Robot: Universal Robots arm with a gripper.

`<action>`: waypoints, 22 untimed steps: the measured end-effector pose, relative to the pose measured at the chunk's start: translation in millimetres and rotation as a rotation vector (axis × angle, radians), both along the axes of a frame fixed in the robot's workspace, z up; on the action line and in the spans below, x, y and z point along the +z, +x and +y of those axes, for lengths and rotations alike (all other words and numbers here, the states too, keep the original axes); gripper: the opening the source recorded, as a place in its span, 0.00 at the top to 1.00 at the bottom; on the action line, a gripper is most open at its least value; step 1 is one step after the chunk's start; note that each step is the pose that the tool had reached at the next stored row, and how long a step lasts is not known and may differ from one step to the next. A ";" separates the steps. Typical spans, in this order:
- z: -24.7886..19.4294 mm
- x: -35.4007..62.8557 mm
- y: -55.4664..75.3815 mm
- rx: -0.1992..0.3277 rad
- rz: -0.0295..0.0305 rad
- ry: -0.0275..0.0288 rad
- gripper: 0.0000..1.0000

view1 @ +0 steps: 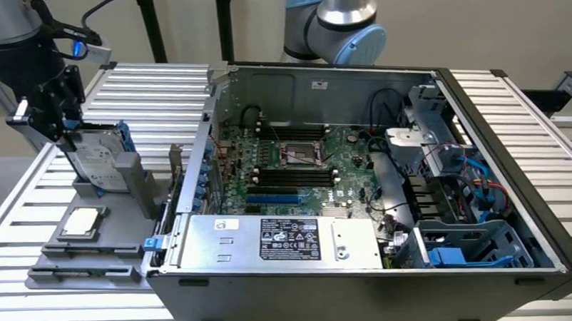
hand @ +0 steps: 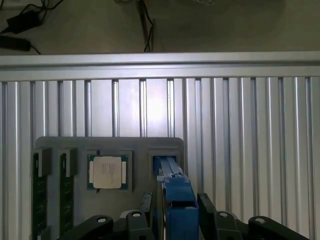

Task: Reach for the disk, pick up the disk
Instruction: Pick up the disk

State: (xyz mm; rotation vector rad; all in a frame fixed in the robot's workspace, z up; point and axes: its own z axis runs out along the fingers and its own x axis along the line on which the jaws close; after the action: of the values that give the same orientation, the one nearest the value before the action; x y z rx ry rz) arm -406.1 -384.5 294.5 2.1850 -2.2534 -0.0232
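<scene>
My pincer straddles the disk, which stands on edge in a slot of the grey holder, just beside the holder's CPU chip. I cannot tell whether it is clamped.

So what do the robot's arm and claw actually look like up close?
The arm is a silver metal tube with rounded joints capped in pale blue-grey. Its wrist end is black, with a black cable looping off it and a blue plug beside that. The claw is black, built of jointed bars held by shiny silver pins.
</scene>
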 end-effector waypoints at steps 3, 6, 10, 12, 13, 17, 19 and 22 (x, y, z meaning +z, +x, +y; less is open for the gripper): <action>0.0 -0.6 0.5 -0.001 0.0001 -0.0004 0.52; 0.0 -1.1 0.7 -0.002 0.0003 -0.0006 0.52; 0.0 -1.4 0.9 -0.003 0.0000 -0.0004 0.52; 0.0 -1.4 1.0 -0.003 0.0000 -0.0004 0.52; 0.1 -1.3 1.0 -0.003 0.0002 -0.0004 0.54; 0.1 -1.3 1.3 -0.003 0.0012 -0.0004 0.61; 0.1 -1.3 1.4 -0.003 0.0020 -0.0005 0.61; 0.1 -1.3 1.6 -0.003 0.0035 -0.0005 0.67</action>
State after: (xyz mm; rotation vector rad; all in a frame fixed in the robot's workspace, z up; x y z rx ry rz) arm -404.4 -384.4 293.2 2.1797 -2.2545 -0.0264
